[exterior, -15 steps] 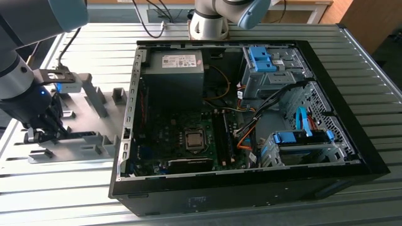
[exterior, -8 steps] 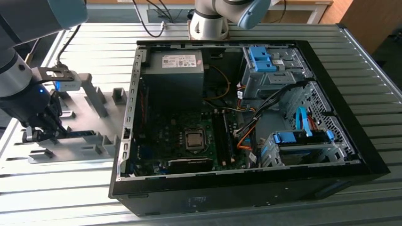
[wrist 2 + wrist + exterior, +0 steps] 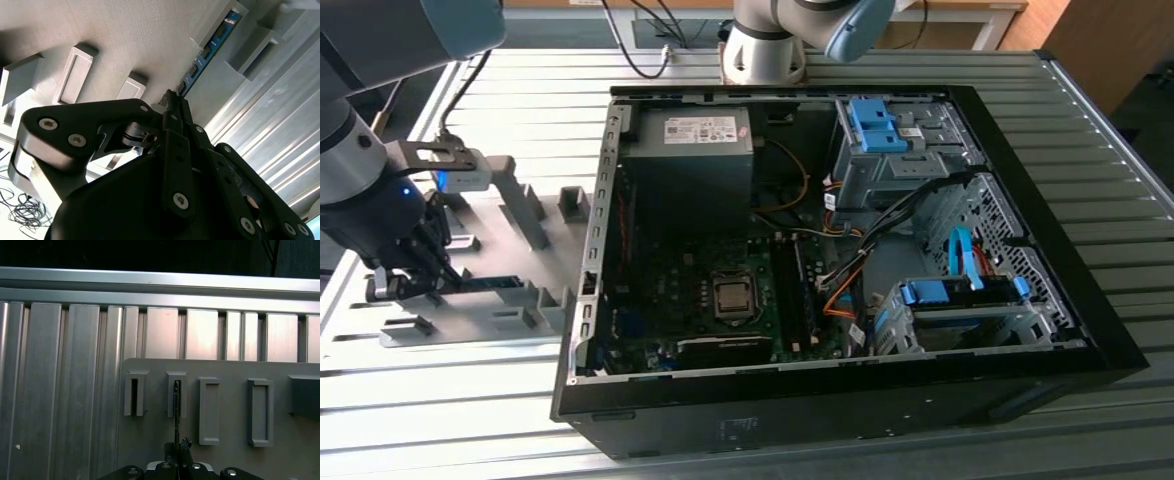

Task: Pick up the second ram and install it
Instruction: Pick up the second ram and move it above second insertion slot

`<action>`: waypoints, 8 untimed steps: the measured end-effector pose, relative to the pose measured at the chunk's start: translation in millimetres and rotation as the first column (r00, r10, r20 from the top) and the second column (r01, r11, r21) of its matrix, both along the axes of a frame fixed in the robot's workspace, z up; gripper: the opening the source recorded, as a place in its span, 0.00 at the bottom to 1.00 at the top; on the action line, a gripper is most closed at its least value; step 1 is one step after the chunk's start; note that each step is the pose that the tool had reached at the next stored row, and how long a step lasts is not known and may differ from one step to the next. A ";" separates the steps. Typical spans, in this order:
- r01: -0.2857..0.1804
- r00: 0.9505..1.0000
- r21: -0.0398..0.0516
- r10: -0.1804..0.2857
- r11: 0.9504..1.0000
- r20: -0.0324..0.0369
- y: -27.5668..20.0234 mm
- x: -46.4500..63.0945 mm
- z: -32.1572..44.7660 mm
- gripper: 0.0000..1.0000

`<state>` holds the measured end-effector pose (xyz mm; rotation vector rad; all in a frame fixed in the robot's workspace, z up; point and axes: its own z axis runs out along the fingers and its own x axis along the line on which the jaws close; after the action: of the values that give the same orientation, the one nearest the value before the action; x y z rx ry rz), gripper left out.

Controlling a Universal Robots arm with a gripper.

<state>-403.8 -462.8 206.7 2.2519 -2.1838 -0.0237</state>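
Hand: hand [image 3: 177, 446] narrow, seemingly pinched on one end of the second ram [image 3: 176, 410]; at the exterior view's left edge
Second ram: stands on edge in the grey fixture [image 3: 225, 460] slots; on the bench [image 3: 534, 90], outside the PC case [image 3: 1067, 330]
Handling: judged light, stiff, thin; chips and contacts fragile; grip the flat faces squarely, or it may tilt

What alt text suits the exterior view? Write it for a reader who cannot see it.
The gripper reaches down to the second ram, which stands on edge in a grey fixture plate at the exterior view's left. Beside it, an open PC case lies on a ribbed metal table, its motherboard exposed.
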 end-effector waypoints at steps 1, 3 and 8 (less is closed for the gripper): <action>0.000 1.000 0.000 0.000 1.000 0.000 0.0 0.0 0.2 0.14; 0.000 1.000 0.000 0.000 1.000 0.000 0.0 0.0 1.1 0.14; 0.000 1.000 0.000 0.000 1.000 0.000 0.0 0.0 3.2 0.14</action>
<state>-403.8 -462.8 209.9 2.2519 -2.1838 -0.0237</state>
